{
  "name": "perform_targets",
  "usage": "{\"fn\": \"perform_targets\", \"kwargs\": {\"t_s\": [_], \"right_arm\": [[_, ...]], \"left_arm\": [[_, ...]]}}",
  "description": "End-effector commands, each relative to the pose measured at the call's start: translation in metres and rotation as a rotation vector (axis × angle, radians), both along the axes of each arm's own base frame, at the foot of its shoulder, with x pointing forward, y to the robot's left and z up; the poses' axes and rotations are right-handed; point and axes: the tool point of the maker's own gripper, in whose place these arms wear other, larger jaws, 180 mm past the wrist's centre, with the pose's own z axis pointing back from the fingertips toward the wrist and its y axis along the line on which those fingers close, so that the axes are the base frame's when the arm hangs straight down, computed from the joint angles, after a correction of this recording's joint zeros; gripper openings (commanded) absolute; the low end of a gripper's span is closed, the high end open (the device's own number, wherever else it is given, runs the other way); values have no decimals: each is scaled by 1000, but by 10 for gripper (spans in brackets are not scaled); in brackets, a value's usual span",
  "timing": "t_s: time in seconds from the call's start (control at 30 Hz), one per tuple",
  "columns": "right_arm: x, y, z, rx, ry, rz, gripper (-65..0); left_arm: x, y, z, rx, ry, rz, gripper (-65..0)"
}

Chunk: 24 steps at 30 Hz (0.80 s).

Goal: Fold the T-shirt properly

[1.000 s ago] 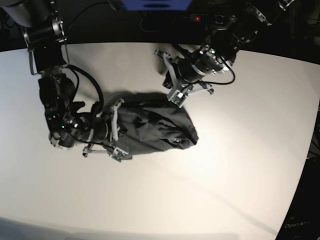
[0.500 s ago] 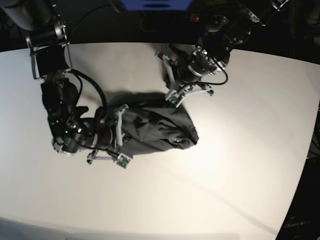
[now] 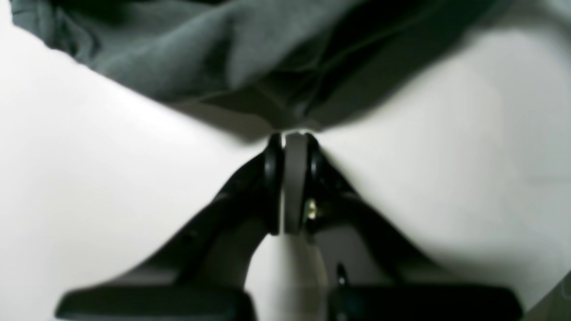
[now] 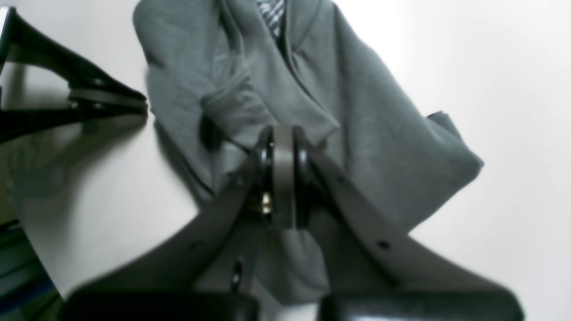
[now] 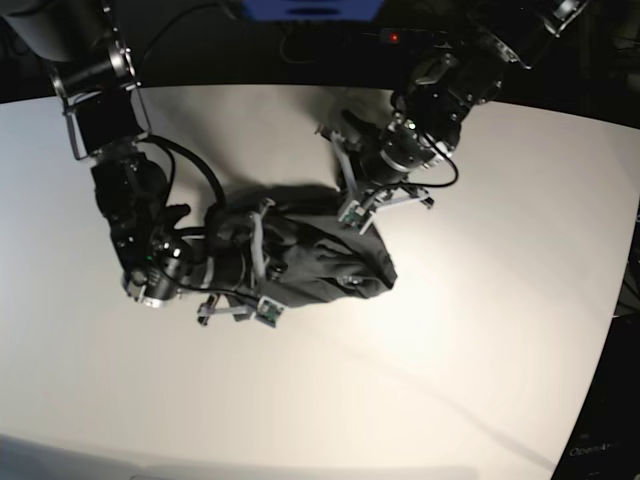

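**Both arms have closed in on the bunched shirt**

Since the earlier frames the right gripper has moved further over the cloth toward the table's middle, and the left gripper has come down from the far side to the garment's upper edge.

The dark charcoal-grey, wrinkled cotton T-shirt lies crumpled in a heap near the centre of the white, smooth table. It sits between the two pincers: the right one hovers above its near-left side, and the left one meets its far edge.

In the right wrist view the right gripper is clenched, its tips pressed together over grey folds of the T-shirt; cloth lies under the tips, but whether any is pinched between them cannot be told. The other pincer shows at that view's left edge, just beside the cloth.

In the left wrist view the left gripper is also clenched, its tips at the very hem of the T-shirt; whether cloth is caught there cannot be told.

Count: one shirt, two grippers, one table.
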Motion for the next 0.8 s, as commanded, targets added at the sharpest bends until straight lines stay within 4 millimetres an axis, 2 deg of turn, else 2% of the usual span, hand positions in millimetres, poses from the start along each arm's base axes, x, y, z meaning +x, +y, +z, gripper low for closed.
{"fn": "perform_targets", "kwargs": {"t_s": [0.0,0.1,0.2,0.37,0.53,0.77], "right_arm": [[12,-1,16,21,-48,1,-649],[13,-4,15,23,-52,-2,-649],[19,-12,6,29,-27,-26,-649],[22,-21,-19,49,44,-76,-649],[22,-21,-20,56,45,-79,-649],[21,-10,-14,69,33,-62,-649]], "left_arm": [[8,-5,10,-26,-44,-2,-632],[10,-1,2,-9,-29,5,-632],[16,-2,1,-5,-33,5,-632],[23,-8,6,-37,-72,11,-632],[20,-2,-8,-12,-43,18,-632],[25,-2,-6,-11,-54,17,-632]]}}
